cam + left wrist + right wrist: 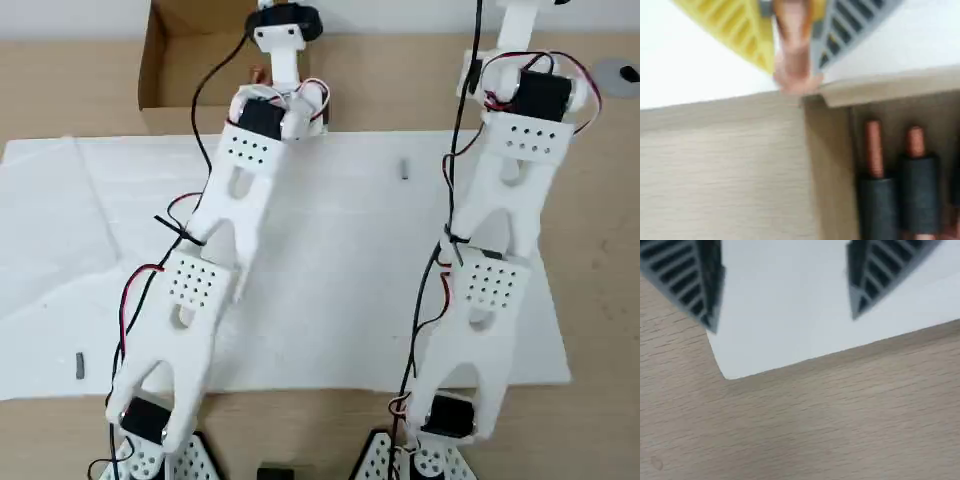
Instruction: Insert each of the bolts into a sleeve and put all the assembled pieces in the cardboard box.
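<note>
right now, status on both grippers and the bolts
Left gripper shut on copper bolt at cardboard box rim. Right gripper open over white sheet. Assembled pieces in box; loose sleeves on sheet.

No readable text, label, brand, number or sign in any view. Cardboard box [152, 70]: plain walls, no legible print. White sheet [340, 270]: blank. Tabletop [600, 260]: wood grain, no legible marks.

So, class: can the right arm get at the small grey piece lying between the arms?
Probably yes: the right gripper is open and empty, and the grey piece lies bare on the white sheet, nothing around it.
</note>
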Robot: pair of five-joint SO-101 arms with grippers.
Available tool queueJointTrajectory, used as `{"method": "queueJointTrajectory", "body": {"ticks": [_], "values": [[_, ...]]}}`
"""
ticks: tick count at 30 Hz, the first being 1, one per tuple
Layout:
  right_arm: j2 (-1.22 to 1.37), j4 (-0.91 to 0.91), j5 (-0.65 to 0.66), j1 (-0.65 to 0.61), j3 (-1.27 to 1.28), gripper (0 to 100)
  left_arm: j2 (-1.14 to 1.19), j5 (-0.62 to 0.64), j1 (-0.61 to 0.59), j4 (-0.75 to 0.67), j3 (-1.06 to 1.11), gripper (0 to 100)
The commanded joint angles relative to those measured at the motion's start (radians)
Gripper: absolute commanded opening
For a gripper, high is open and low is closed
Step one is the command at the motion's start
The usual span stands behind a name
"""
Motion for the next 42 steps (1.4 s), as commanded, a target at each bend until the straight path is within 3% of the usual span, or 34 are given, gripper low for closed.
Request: {"method": "queueJointTrajectory", "body": {"ticks": [1, 5, 12, 19, 26, 37, 42], "values": [[-0.130, -0.018, 0.005, 0.013, -0.051, 20.7, -0.140, -0.008, -0.031, 0.060, -0.072, 0], [-0.156, -0.018, 0.005, 0.013, -0.051, 20.7, -0.208, -0.008, -0.031, 0.164, -0.078, 0], [-0.157, 0.012, 0.005, 0.005, -0.048, 20.7, -0.260, -0.029, -0.092, 0.512, -0.064, 0], [-0.153, 0.137, 0.011, -0.081, -0.042, 20.7, -0.271, -0.028, -0.241, 0.506, 0.201, 0], [-0.159, 0.137, 0.011, -0.108, 0.076, 20.7, -0.292, -0.028, -0.255, 0.506, 0.499, 0], [-0.331, 0.138, 0.011, -0.133, 0.435, 20.7, -0.736, -0.035, -0.252, 0.505, 0.767, 0], [-0.386, 0.137, 0.011, -0.147, 0.671, 20.7, -0.835, -0.057, -0.238, 0.503, 0.945, 1]]}}
